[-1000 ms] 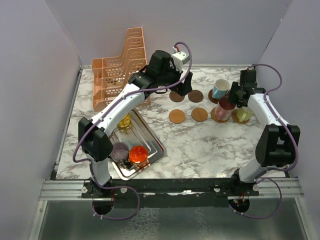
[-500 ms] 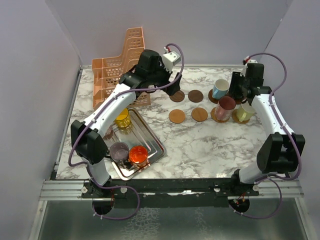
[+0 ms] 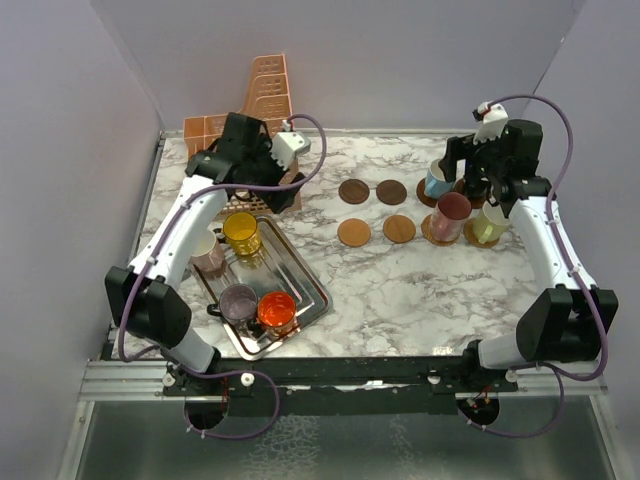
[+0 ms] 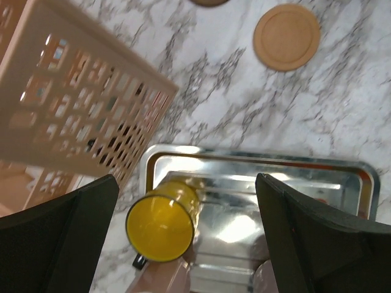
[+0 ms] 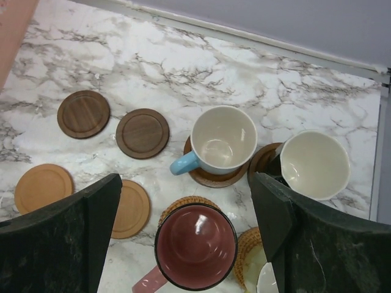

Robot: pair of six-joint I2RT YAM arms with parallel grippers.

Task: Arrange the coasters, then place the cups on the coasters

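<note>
Four bare coasters (image 3: 352,190) lie mid-table, two dark (image 5: 84,114) and two tan (image 5: 43,187). On coasters at the right stand a light blue cup (image 5: 220,143), a white cup (image 5: 314,165), a maroon-pink cup (image 5: 195,247) and a pale cup (image 3: 488,226). My right gripper (image 5: 183,183) hangs open above them, holding nothing. A yellow cup (image 4: 162,226) stands at the far end of the silver tray (image 4: 244,155). Above it my left gripper (image 4: 186,183) is wide open and empty. Grey-purple (image 3: 238,300) and orange (image 3: 277,310) cups stand at the tray's near end.
An orange plastic rack (image 3: 235,140) stands at the back left, close beside my left gripper (image 3: 268,188). A pale pinkish cup (image 3: 208,252) sits in the far left corner of the tray. Purple walls close in the table on three sides.
My left arm has swung left from the dark coasters to above the tray's far end. My right gripper has opened wider and pulled up and back from the cups at the right.
</note>
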